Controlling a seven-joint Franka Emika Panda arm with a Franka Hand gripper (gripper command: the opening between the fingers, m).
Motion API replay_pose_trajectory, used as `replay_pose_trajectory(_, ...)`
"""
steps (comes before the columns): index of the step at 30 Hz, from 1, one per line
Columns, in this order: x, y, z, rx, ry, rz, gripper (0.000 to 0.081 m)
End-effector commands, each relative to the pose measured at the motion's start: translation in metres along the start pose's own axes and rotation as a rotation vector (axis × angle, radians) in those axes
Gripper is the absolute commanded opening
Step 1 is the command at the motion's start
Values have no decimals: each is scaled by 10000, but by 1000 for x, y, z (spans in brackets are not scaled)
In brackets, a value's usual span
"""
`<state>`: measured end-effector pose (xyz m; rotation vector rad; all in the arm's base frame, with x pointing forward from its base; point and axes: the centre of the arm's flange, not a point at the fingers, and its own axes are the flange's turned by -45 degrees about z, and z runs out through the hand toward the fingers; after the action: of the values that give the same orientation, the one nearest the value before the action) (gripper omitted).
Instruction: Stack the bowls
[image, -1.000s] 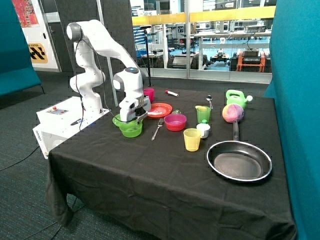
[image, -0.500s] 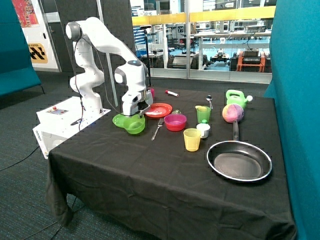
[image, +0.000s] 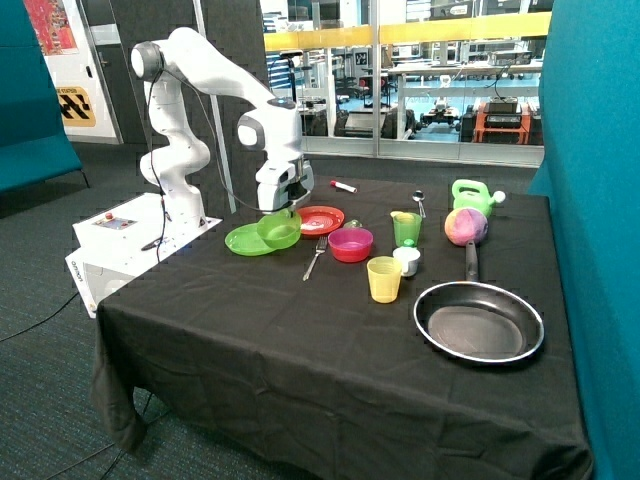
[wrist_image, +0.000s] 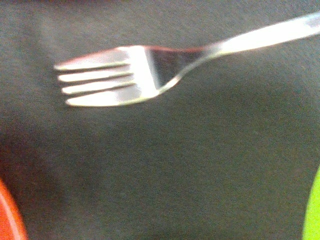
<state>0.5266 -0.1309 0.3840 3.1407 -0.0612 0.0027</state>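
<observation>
Over by the flat green plate (image: 247, 241), gripper (image: 280, 213) clamped on the lime green bowl (image: 279, 229), held up off the cloth between that plate and the red plate (image: 320, 219). Nothing stacked yet by the look of it. Pink-red bowl (image: 350, 244) sitting empty just past the fork (image: 315, 258), probably the target. No sign of a third bowl for sure, maybe hidden behind the arm
</observation>
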Motion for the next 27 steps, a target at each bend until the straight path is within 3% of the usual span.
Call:
replay_pose_trajectory(1,18,-31,-27,3,-17,-690,0)
replay_pose_trajectory(13,44,-71,-48,3,-17,-1481,0)
replay_pose_trajectory(27,70,-91,-43,3,-17,-1609,0)
